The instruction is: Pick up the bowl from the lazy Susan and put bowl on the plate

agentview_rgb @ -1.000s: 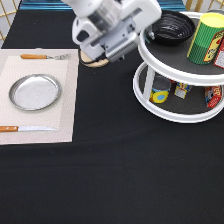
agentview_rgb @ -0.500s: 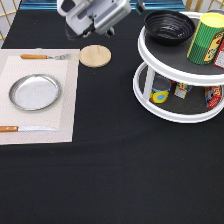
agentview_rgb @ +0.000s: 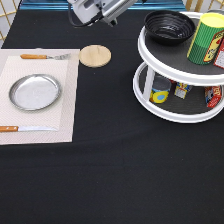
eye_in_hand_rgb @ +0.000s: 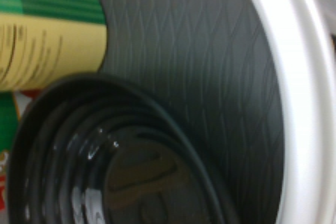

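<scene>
Black bowl [agentview_rgb: 169, 26] sits on lazy Susan [agentview_rgb: 165, 50], black-clothed table [agentview_rgb: 115, 170] (fingers [agentview_rgb: 111, 21] state unclear).

Gripper [agentview_rgb: 111, 15] cropped by the exterior view's top edge, fingers indiscernible.

Even, bright overhead light fills the table scene, with soft shadows under the lazy Susan [agentview_rgb: 180, 75] at right. Glare glints off the plate [agentview_rgb: 35, 92]. Up close, the bowl [eye_in_hand_rgb: 112, 170] looks blurred, streaked with reflections.
</scene>
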